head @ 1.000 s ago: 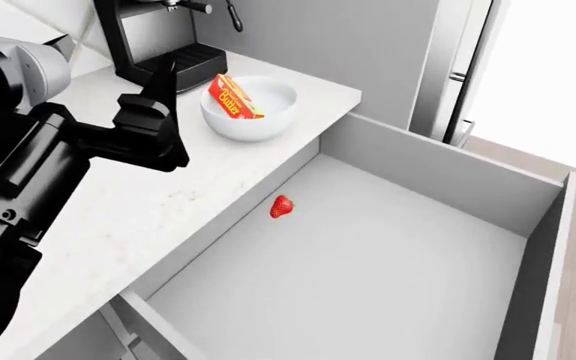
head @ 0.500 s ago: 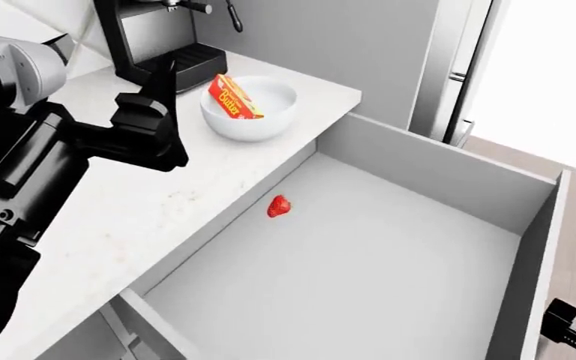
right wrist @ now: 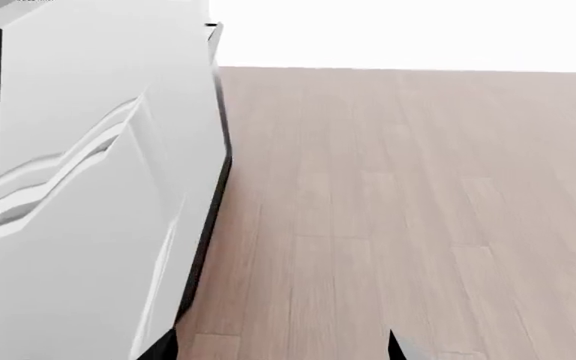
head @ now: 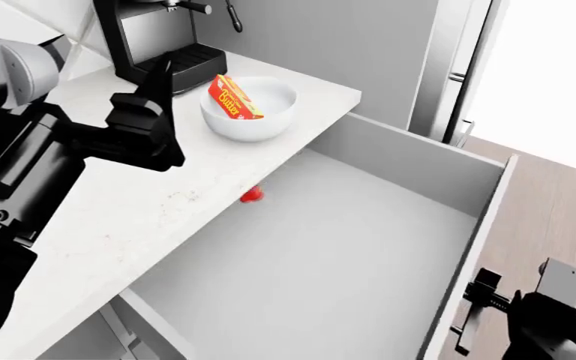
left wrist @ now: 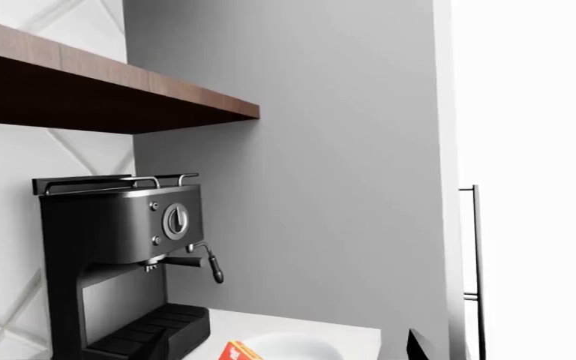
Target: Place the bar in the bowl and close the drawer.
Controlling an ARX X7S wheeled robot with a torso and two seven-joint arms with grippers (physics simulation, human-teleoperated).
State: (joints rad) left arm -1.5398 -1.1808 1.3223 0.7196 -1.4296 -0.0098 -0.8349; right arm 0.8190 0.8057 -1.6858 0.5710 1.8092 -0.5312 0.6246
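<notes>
The red-orange bar (head: 235,97) leans inside the white bowl (head: 280,96) on the counter; its corner (left wrist: 236,352) and the bowl's rim (left wrist: 298,346) also show in the left wrist view. My left gripper (head: 158,84) hovers open just left of the bowl, holding nothing. The drawer (head: 348,255) is partly open below the counter edge. My right gripper (head: 483,311) is open at the outside of the drawer's white front panel (right wrist: 78,187), with its fingertips (right wrist: 394,346) wide apart over the floor.
A black coffee machine (head: 158,37) stands behind the bowl. A red strawberry (head: 253,196) lies in the drawer, half under the counter (head: 148,217) edge. A tall unit with a metal handle (head: 460,75) stands to the right. Wooden floor (right wrist: 418,187) lies beyond the drawer front.
The drawer has slid inward, carrying the strawberry toward the counter edge. My right gripper has come into the head view at the drawer's front. The left arm has barely moved.
</notes>
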